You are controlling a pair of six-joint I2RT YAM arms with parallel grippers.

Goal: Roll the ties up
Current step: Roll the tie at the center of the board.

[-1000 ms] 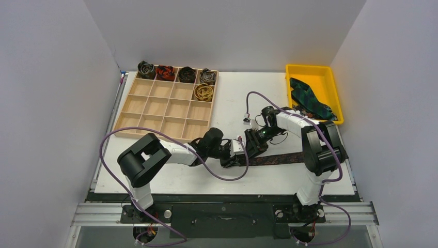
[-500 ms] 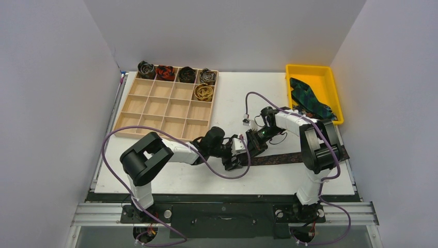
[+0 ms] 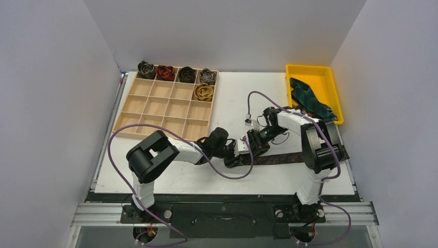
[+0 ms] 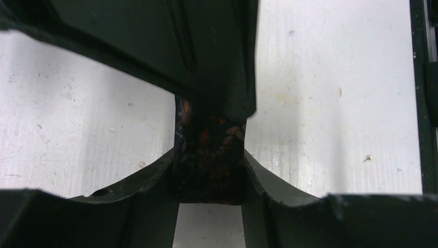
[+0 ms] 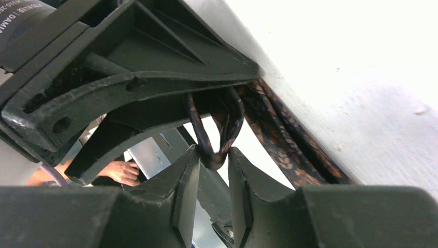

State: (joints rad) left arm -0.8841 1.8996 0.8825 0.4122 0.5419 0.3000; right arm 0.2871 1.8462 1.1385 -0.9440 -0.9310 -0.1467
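Observation:
A dark brown-black patterned tie (image 3: 281, 157) lies flat along the near middle of the table, its left end lifted between both grippers. My left gripper (image 3: 237, 156) is shut across the strip's width; in the left wrist view the tie (image 4: 209, 150) spans the gap between the fingers of that gripper (image 4: 209, 168). My right gripper (image 3: 254, 144) meets it from the far right. In the right wrist view that gripper (image 5: 213, 159) pinches a folded loop of the tie (image 5: 279, 139) at its fingertips. A green-blue tie (image 3: 309, 98) lies in the yellow tray (image 3: 310, 69).
A wooden compartment tray (image 3: 155, 106) stands at the back left, with several rolled ties along its far row (image 3: 166, 72) and a gold one (image 3: 203, 92) below. Purple cables loop over the table by both arms. A person's hand (image 5: 116, 170) shows beyond the table edge.
My left gripper has hardly moved, staying close beside the right gripper. The tie's lifted left end has hardly moved either. The right gripper has hardly moved.

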